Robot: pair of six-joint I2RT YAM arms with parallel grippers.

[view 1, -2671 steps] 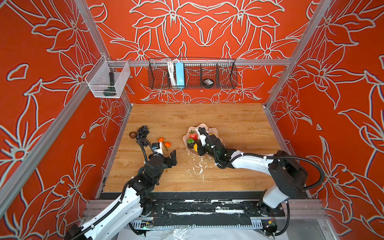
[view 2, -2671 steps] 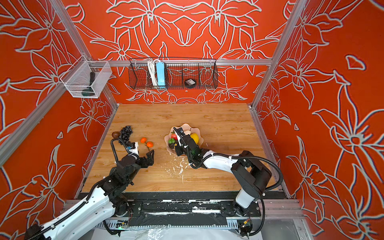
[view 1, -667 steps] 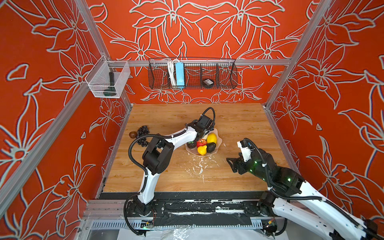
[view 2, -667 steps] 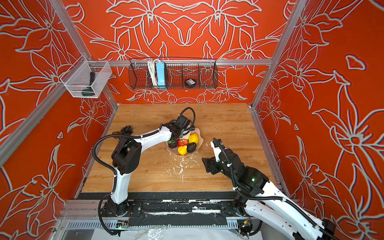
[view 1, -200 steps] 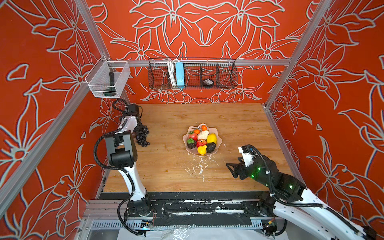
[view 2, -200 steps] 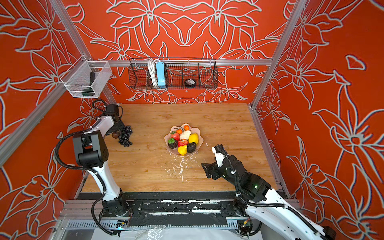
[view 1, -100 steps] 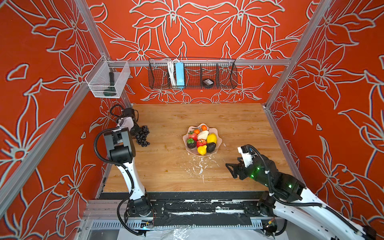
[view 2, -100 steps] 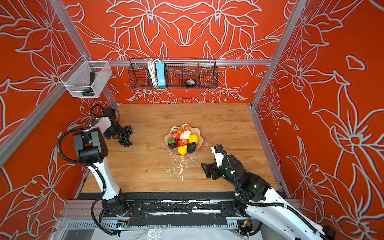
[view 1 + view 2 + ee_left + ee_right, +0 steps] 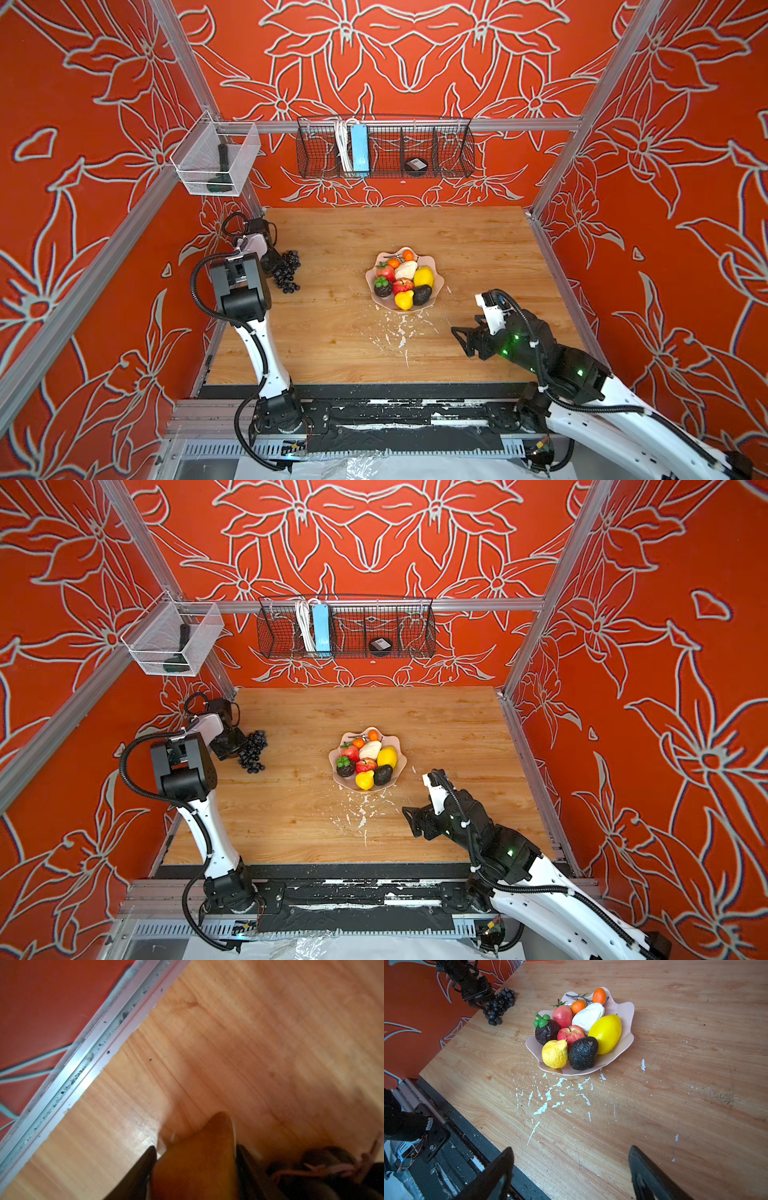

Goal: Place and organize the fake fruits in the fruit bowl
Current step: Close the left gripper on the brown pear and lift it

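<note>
Jaws of left gripper (image 9: 196, 1147) flank brown fruit (image 9: 195, 1169) at table (image 9: 457, 232) left edge, firm hold can't tell; close centred, lift clear of adjacent grape bunch (image 9: 286, 270), carry to fruit bowl (image 9: 626, 1012) mid-table; right gripper (image 9: 571, 1148) wide, empty

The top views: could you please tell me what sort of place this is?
Probably a robot test cell, not a home: aluminium frame bars hold printed floral walls, and a base rail carries the left arm and right arm beside a wooden table.
</note>
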